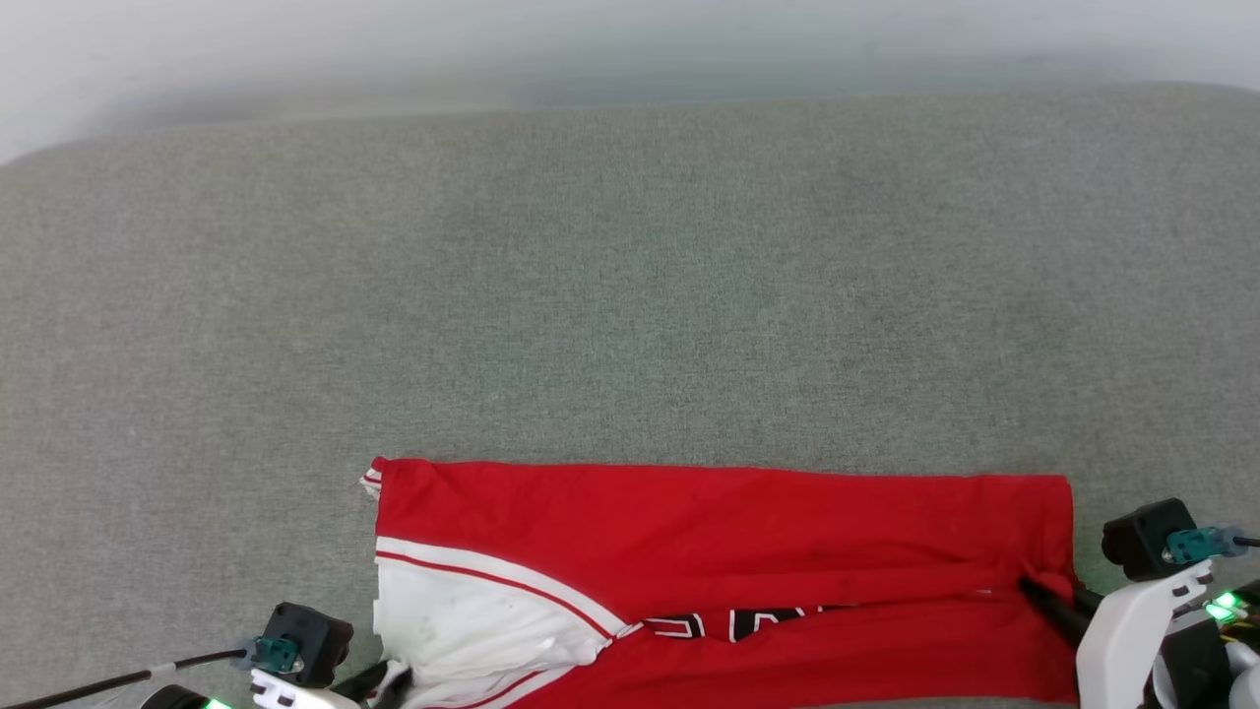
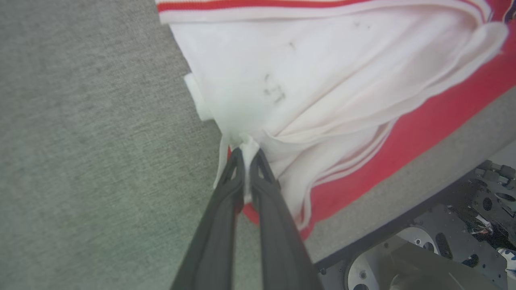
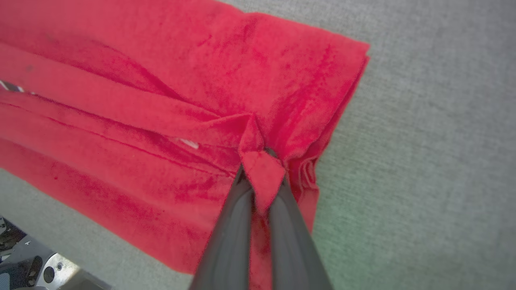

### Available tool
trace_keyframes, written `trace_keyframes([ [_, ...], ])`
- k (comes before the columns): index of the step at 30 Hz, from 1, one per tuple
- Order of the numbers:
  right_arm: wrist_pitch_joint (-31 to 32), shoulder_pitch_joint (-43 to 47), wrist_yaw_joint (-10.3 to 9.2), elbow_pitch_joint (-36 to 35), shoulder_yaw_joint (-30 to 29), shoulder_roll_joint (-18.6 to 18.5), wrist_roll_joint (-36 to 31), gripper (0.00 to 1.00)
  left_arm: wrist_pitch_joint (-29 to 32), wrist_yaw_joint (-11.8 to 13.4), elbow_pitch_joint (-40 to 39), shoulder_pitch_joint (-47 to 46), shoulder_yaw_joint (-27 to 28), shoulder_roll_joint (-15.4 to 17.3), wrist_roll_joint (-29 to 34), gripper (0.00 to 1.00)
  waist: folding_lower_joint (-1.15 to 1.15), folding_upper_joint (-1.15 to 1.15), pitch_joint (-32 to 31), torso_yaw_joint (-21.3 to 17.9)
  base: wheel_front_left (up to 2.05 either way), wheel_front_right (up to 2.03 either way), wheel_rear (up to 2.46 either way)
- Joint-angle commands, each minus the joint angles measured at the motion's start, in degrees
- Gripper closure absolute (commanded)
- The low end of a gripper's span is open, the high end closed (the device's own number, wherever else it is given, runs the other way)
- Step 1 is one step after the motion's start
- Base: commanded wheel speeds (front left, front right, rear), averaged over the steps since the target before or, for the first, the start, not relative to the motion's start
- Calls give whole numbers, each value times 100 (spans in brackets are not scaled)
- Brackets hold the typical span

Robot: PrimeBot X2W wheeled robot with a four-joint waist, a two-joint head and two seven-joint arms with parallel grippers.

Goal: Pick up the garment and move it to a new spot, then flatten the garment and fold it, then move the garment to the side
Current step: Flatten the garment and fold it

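One garment point(image 1: 728, 532) in two grips: left tool point(image 2: 246, 156), right tool point(image 3: 262, 163).

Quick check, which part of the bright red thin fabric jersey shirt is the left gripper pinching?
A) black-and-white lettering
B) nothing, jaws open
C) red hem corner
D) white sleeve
D: the left wrist view shows the left gripper shut on a bunch of white sleeve of the red jersey shirt.
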Motion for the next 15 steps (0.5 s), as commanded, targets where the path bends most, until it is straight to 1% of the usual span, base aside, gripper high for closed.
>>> trace_keyframes([
  [1,65,62,-6,160,-8,153,66,0,-71,-17,106,-55,-45,-80,48,0,0,0,-69,3,0,0,0],
  [4,69,191,-6,131,-42,247,233,0,-267,-45,203,-94,-17,-147,74,0,0,0,-202,23,0,0,0],
  [8,64,249,-5,-92,-257,154,330,0,-694,-35,180,-208,141,-304,72,0,0,0,-396,63,0,0,0],
  [11,152,324,-4,-357,-516,182,404,0,-1162,168,162,-251,369,-436,140,0,0,0,-524,74,0,0,0],
  [15,332,482,-4,-716,-1017,366,440,0,-2073,447,139,-253,735,-684,253,0,0,0,-631,85,0,0,0],
])
